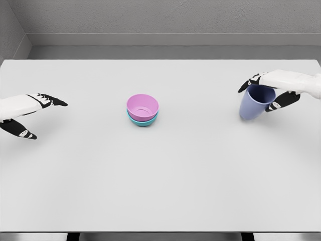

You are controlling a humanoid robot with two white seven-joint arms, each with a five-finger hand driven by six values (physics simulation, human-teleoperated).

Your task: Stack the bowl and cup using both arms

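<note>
Dark-tipped fingers of the left hand (31, 114) hang spread and released above the white table (160, 191), grasping nothing, thumb low and the other fingers pointing toward three o'clock; behind them the white forearm runs off the picture's left edge, at nine o'clock from the table's middle. Just short of that middle sit the bowls: a pink bowl (143, 106) nested upright inside a teal bowl (144, 121), of which only a thin rim and lower wall show beneath the pink one. Across the table, at about three o'clock from the bowls and well apart from them, the right hand's fingers (251, 83) wrap the upper part of a lavender cup (253, 103), thumb on the near side at the cup's right, the other fingers reaching over the rim. Whether the cup's base touches the tabletop cannot be told. From that grasp the white right arm leads out past the right edge. Grey walls (160, 20) close off the scene at twelve o'clock.
</note>
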